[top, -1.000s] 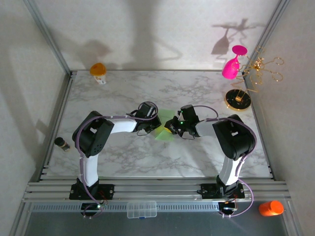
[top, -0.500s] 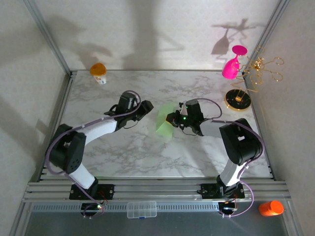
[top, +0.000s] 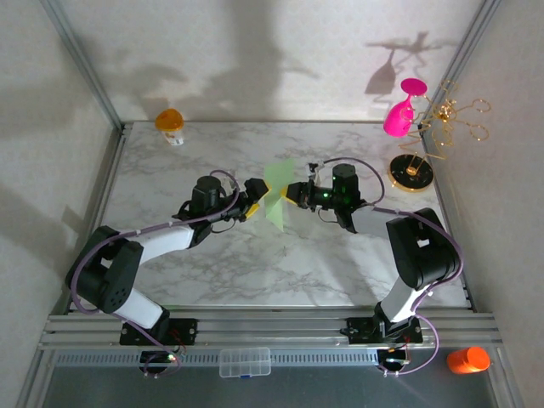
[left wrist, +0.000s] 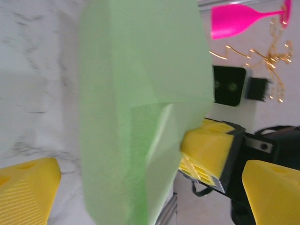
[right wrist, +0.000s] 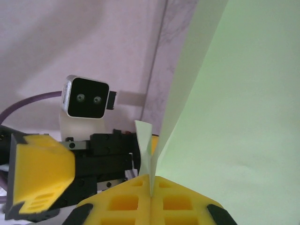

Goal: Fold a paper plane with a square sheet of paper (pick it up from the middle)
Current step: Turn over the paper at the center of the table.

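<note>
Marble table (top: 212,280), folded green paper (top: 276,200) in right pincer's (top: 291,194) tight grip

From above, one camera overlooks the table (top: 255,272); opposed wrist cameras closely share the paper (left wrist: 131,93).

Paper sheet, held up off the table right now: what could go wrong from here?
1. Only the right end effector pinches the partly folded paper, near one edge; the thin sheet could sag or slip.
2. The left end effector stands open right beside it; closing off-target could crumple the folds.
</note>
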